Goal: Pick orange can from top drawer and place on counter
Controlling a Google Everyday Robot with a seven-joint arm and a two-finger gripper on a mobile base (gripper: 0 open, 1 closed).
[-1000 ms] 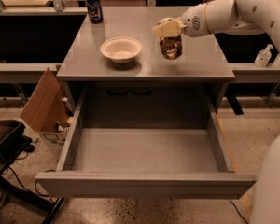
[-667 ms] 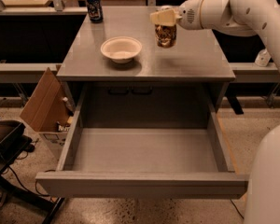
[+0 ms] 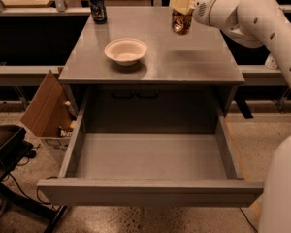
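Gripper [image 3: 182,7] clamped the orange can [image 3: 181,23] by its top over the far right of the counter [image 3: 184,64], I noted, well apart from the bowl [image 3: 126,51] and blue can [image 3: 98,7]; top drawer [image 3: 150,191] stood open below.

Glossy white moulded-plastic arm [image 3: 264,21] built of rounded, tube-like segments; small dark round holes dotted along its shell; smooth white curved body panel [image 3: 283,188] at lower right, unmarked; pale cream two-finger gripper [image 3: 181,5] at the arm's tip, above the far right part of the flat grey desk [image 3: 184,57], its blocky fingers clasping the small orange-gold metal can [image 3: 181,22].
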